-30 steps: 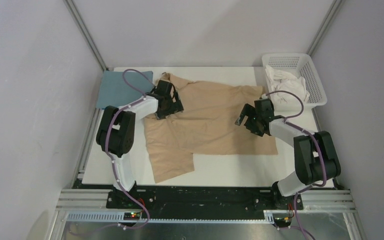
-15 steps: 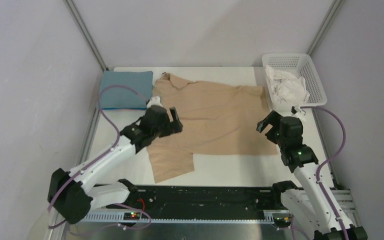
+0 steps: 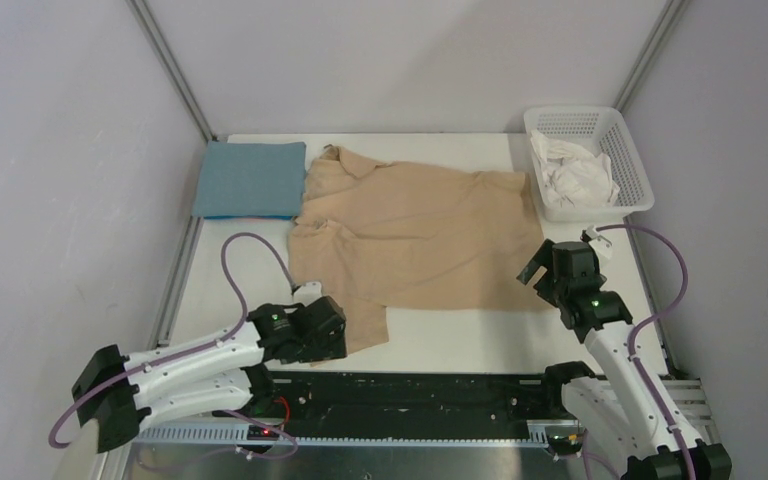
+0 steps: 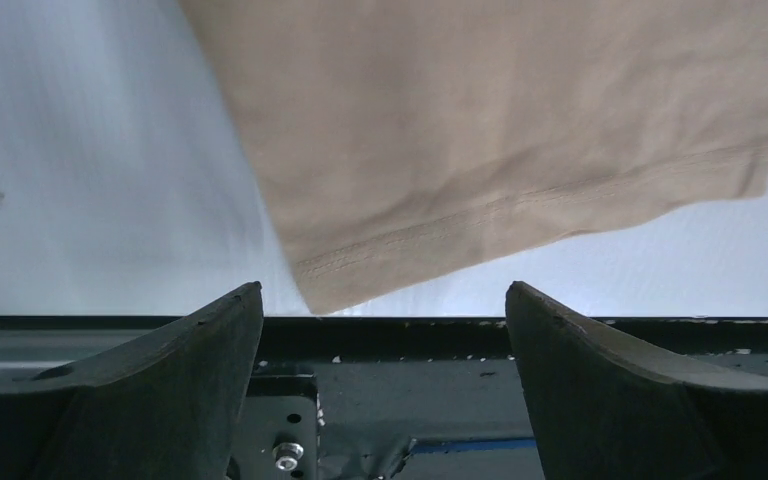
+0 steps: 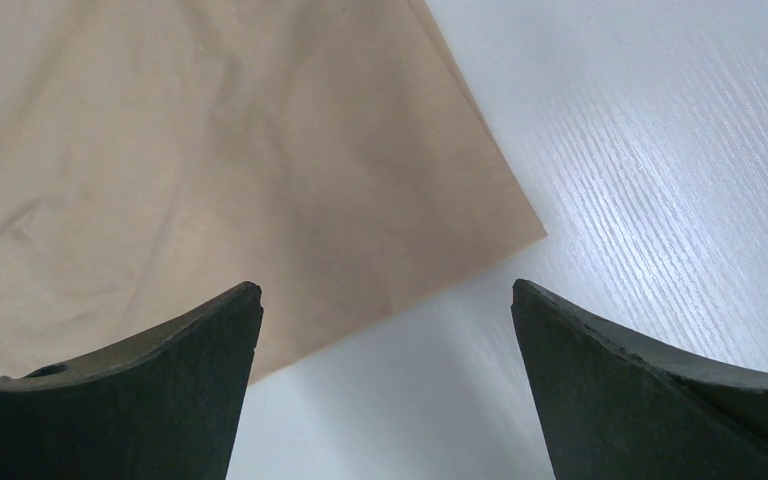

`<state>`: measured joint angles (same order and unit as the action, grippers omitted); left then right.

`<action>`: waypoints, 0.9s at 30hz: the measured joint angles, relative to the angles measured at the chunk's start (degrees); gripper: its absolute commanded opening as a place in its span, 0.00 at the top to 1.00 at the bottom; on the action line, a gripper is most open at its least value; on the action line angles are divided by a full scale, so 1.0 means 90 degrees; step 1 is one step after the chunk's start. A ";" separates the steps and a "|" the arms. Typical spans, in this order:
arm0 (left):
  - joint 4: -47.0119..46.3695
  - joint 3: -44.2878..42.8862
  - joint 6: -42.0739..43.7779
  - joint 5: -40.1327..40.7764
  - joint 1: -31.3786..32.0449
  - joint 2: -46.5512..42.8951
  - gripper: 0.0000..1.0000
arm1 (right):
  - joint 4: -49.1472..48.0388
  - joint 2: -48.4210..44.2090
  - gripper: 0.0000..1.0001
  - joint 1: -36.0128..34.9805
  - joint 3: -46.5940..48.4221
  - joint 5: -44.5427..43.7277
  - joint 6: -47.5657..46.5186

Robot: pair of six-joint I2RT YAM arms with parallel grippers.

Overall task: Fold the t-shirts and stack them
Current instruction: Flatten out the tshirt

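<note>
The collared cloth t-shirt (image 3: 415, 235) is plain tan-beige, the folded cloth t-shirt (image 3: 250, 180) plain teal-blue, the bench (image 3: 440, 335) white with faint grain. The plastic lattice basket (image 3: 632, 158) and its crumpled cloth (image 3: 575, 178) are white; the left gripper (image 4: 383, 300) and right gripper (image 5: 385, 300) are black.

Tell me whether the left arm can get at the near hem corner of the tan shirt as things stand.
Probably yes. The left gripper is open and aimed at the hem corner of the tan t-shirt, which lies flat on the table just ahead of its fingertips, with nothing between them.
</note>
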<state>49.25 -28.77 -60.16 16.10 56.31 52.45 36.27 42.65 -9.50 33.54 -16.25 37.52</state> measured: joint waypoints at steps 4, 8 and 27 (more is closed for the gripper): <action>0.0155 0.0070 -0.0330 0.0032 0.0136 0.0151 0.14 | 0.0019 0.0078 0.01 0.0010 -0.0002 -0.0027 0.0000; 0.0182 0.0063 -0.0486 0.0197 0.0146 0.0653 0.28 | 0.0029 0.0080 0.01 0.0027 -0.0017 -0.0058 0.0002; -0.0457 -0.0216 -0.0493 0.0316 0.0141 0.1481 1.00 | 0.0449 -0.0141 0.01 0.0104 -0.0053 -0.0437 0.0333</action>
<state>45.15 -30.72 -64.60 18.94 57.58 65.78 40.32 41.39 -8.56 33.06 -20.18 40.51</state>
